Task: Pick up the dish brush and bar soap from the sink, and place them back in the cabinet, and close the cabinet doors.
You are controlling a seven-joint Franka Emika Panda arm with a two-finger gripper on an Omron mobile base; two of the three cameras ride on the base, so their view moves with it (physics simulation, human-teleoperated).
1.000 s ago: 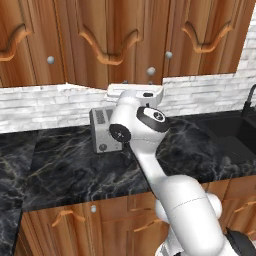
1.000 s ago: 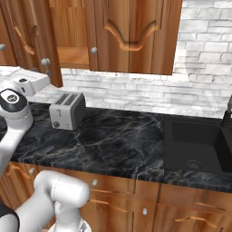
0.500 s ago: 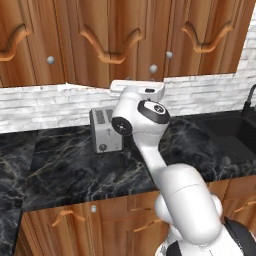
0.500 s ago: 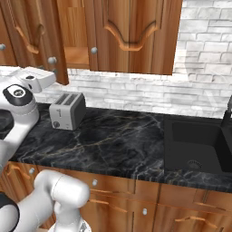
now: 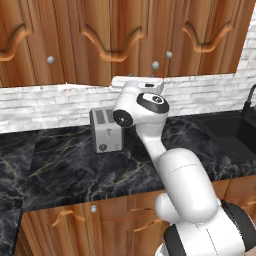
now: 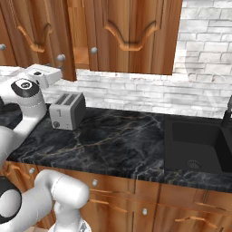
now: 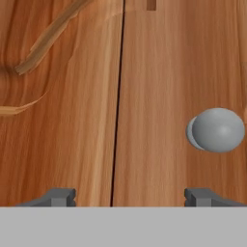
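Two dark finger tips at the bottom of the hand view, set well apart w/ nothing between them; claw point(image 7: 130, 197) reads as open, gripping nothing, though tips only just in frame. Straight ahead of claw: cabinet doors point(image 7: 144, 96), seam between two panels running top to bottom just left of centre; round silver knob point(image 7: 216, 130) on the panel right of the seam, up and to the right of claw midline, about over the right tip; gap between tips and wood not readable, prob. near.

Seen from right base view: arm raised toward the cabinet point(image 6: 113, 31) above the toaster point(image 6: 67, 110); one door by the hand standing ajar, bare shelf edge visible behind it. Sink point(image 6: 199, 145) well apart from the hand, far right along the black marble surface point(image 6: 113, 140). Dish brush and bar soap not made out in basin or on shelf; can't say where they are.

Judgement: step in hand looks like door work, closing or shifting a panel. Key relation for next move: knob offset to right of claw centre, door face flat-on to the fingers, seam running up the view; so either shift right to straddle knob or push flat on the panel. Risk: tips sliding off the smooth wood.
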